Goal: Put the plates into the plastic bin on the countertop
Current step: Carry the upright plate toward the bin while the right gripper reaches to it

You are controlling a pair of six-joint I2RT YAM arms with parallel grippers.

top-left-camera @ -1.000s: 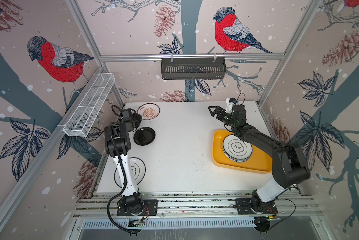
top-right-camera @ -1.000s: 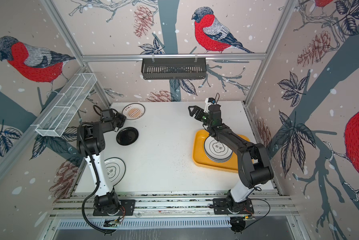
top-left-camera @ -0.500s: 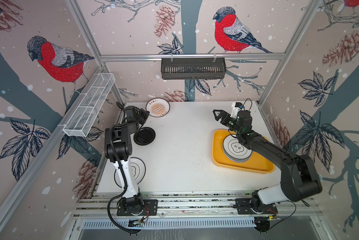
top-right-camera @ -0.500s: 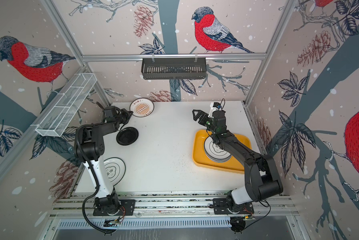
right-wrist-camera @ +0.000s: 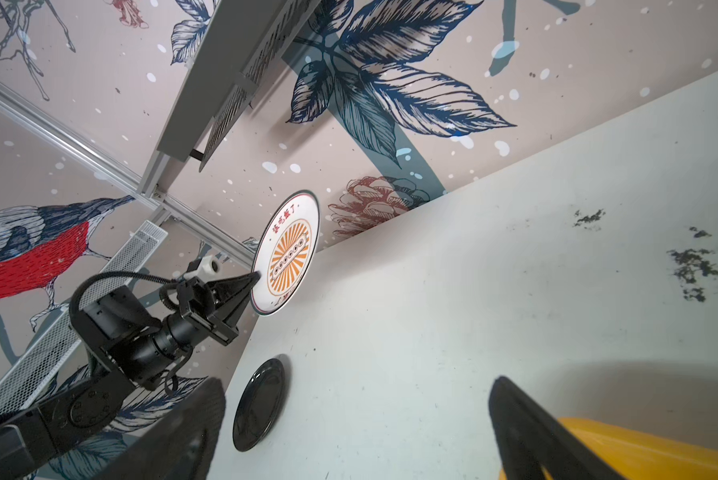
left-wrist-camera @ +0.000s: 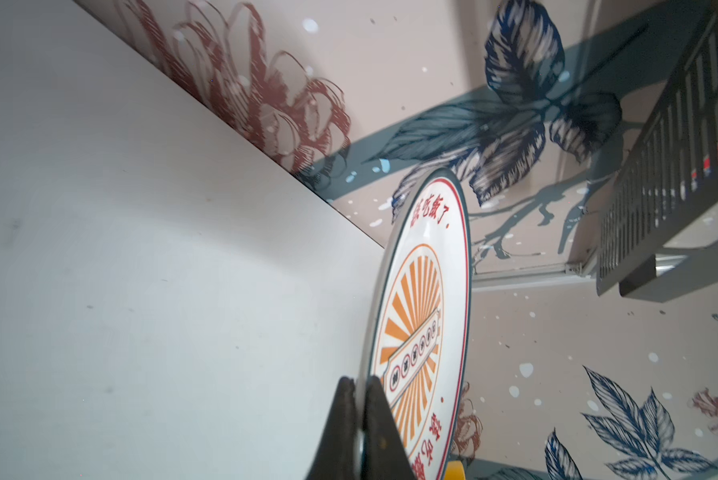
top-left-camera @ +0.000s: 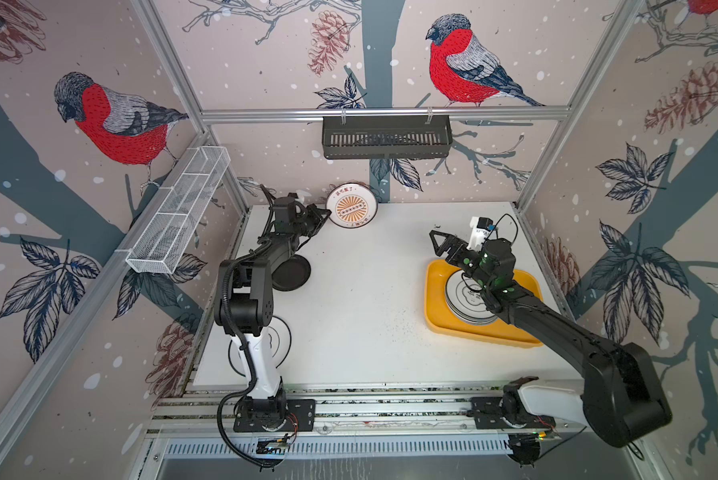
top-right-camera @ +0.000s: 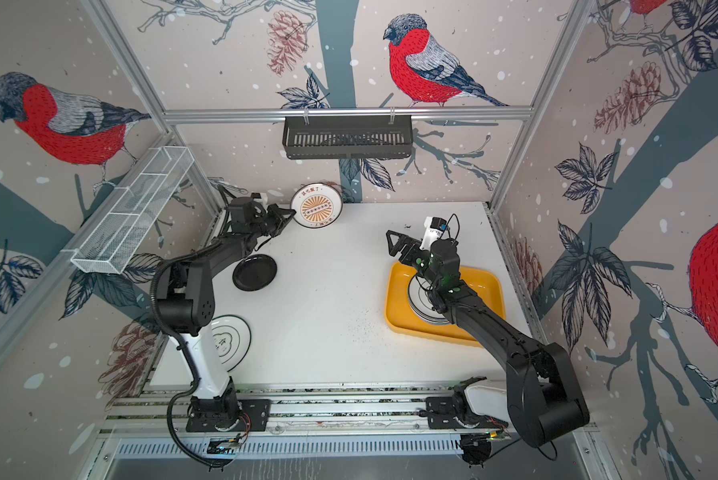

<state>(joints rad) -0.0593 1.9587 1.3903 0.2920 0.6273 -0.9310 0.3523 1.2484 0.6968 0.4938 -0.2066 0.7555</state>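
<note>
**Inspector:** Near side?
**Officer:** A white round plate with a flower outline (top-right-camera: 229, 341) lies flat at the near left of the white speckled countertop (top-left-camera: 361, 291).

**Inspector:** Middle?
**Officer:** The shallow yellow-orange plastic bin (top-left-camera: 435, 293) at right holds a stack of plates (top-left-camera: 465, 297). The right gripper (top-left-camera: 435, 243) hangs by its far corner, jaws spread wide. A black round plate (top-right-camera: 255, 272) lies flat at left.

**Inspector:** Far side?
**Officer:** The left gripper (left-wrist-camera: 360, 382) is clenched on the rim of a cream round plate with an orange sunburst (top-left-camera: 351, 206), held above the countertop's far edge.

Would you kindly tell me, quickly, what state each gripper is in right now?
Left gripper: shut on the rim of the sunburst plate.
Right gripper: open, holding nothing.
</note>
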